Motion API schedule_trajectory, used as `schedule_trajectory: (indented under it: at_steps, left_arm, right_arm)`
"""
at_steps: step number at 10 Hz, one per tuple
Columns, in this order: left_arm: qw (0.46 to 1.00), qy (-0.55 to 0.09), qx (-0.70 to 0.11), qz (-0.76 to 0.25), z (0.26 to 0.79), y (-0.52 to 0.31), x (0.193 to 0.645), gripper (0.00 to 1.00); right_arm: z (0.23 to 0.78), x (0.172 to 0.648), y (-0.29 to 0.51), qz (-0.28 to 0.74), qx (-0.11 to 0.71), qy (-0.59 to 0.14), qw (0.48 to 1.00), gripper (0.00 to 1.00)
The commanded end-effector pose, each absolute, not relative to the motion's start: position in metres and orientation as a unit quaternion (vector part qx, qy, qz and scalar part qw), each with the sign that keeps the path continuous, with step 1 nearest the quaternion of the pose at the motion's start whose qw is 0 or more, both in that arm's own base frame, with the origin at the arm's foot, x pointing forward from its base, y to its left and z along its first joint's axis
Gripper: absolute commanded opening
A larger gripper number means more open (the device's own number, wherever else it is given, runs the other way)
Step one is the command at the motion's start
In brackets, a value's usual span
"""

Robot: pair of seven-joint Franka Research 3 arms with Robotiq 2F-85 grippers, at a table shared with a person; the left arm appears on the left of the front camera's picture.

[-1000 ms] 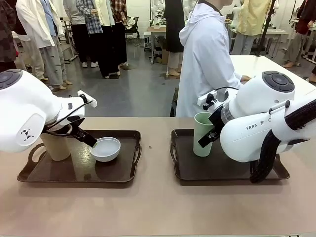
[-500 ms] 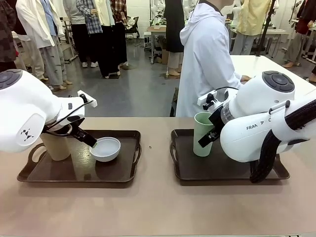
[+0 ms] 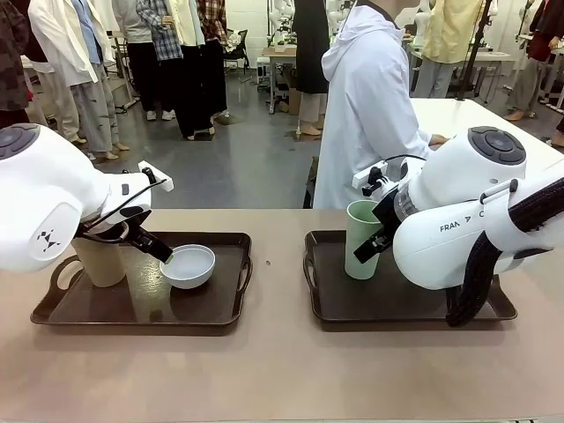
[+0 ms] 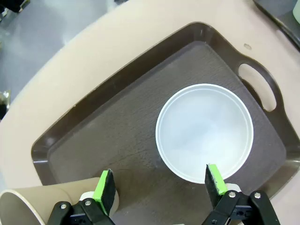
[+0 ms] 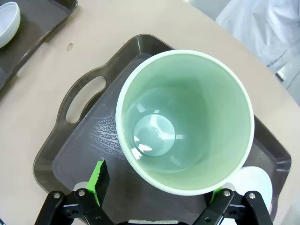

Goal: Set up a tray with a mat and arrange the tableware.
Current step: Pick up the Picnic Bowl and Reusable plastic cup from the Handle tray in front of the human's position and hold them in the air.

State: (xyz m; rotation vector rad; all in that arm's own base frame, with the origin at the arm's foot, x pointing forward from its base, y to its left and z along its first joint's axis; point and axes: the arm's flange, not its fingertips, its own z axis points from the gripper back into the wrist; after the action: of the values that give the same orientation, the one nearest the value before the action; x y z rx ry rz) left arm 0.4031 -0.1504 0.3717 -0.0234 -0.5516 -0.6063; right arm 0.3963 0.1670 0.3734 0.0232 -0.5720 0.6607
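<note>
- Left gripper (image 4: 159,180) had its jaws apart by the light blue bowl (image 4: 204,131) on its tray (image 4: 93,122), maybe to pinch it.
- Right gripper (image 5: 158,183) had its jaws apart around the pale green cup (image 5: 185,122) on the other tray (image 5: 84,140), ready to squeeze.

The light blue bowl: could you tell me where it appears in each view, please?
Front view: the light blue bowl sits left of centre, in the brown tray.
Left wrist view: right of centre.
Right wrist view: top-left corner.
Shared landmark: that tray beneath it.
</note>
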Motion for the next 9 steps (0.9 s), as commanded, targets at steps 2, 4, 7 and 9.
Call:
schedule_trajectory:
  at_steps: [2,4,7,9]
  left_arm:
    - [0.917,-0.268,-0.011,-0.295,0.372,-0.150,0.403,1.00]
    - [0.917,-0.268,-0.011,-0.295,0.372,-0.150,0.403,1.00]
    - [0.930,-0.248,-0.010,-0.272,0.396,-0.157,0.388,1.00]
    - [0.930,-0.228,-0.012,-0.287,0.431,-0.163,0.361,1.00]
  right_arm:
    - [0.373,0.396,0.167,0.320,0.011,-0.277,0.906,1.00]
    - [0.373,0.396,0.167,0.320,0.011,-0.277,0.906,1.00]
    - [0.393,0.372,0.164,0.287,-0.019,-0.247,0.926,1.00]
    - [0.421,0.336,0.147,0.248,-0.065,-0.233,0.938,1.00]
